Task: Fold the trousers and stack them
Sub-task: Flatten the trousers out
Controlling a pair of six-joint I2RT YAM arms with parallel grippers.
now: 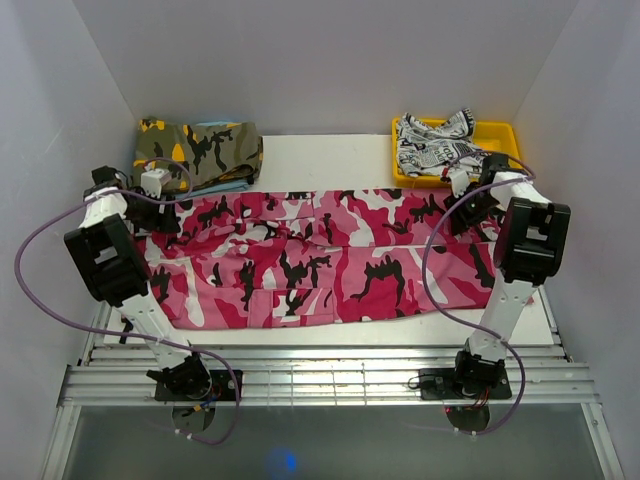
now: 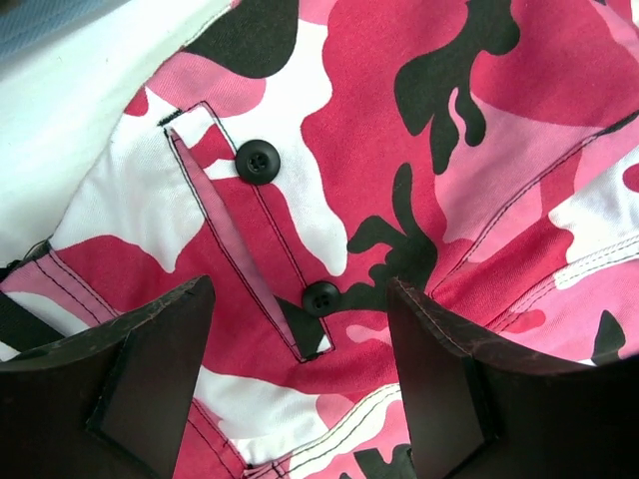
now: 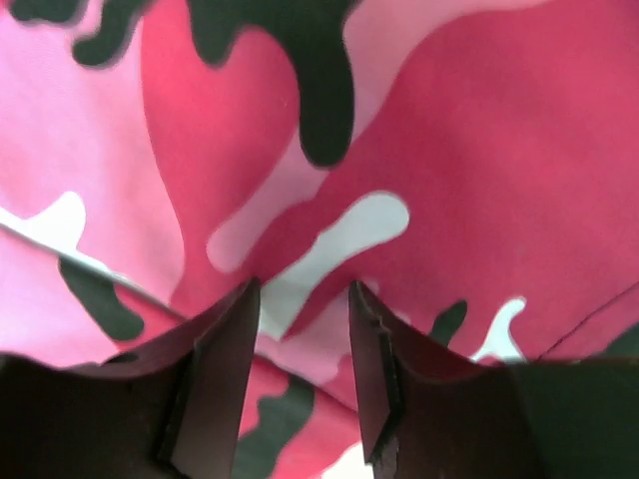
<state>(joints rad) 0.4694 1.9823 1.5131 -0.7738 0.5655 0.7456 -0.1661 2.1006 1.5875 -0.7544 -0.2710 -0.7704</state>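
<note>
The trousers (image 1: pixel 320 265), in pink, white and black camouflage, lie spread lengthwise across the white board, folded leg on leg. My left gripper (image 1: pixel 165 218) is low over their left end. In the left wrist view it (image 2: pixel 300 284) is open wide above a pocket flap (image 2: pixel 250 230) with two black buttons. My right gripper (image 1: pixel 462 212) is low over the trousers' right end. In the right wrist view it (image 3: pixel 304 286) stands partly open, its fingers (image 3: pixel 225 379) either side of a ridge of the cloth (image 3: pixel 449 150).
A folded olive-and-orange camouflage garment (image 1: pixel 200 150) lies at the back left. A yellow tray (image 1: pixel 500 135) at the back right holds a white garment with black print (image 1: pixel 432 145). Walls close in on three sides. Metal rails (image 1: pixel 320 375) run along the near edge.
</note>
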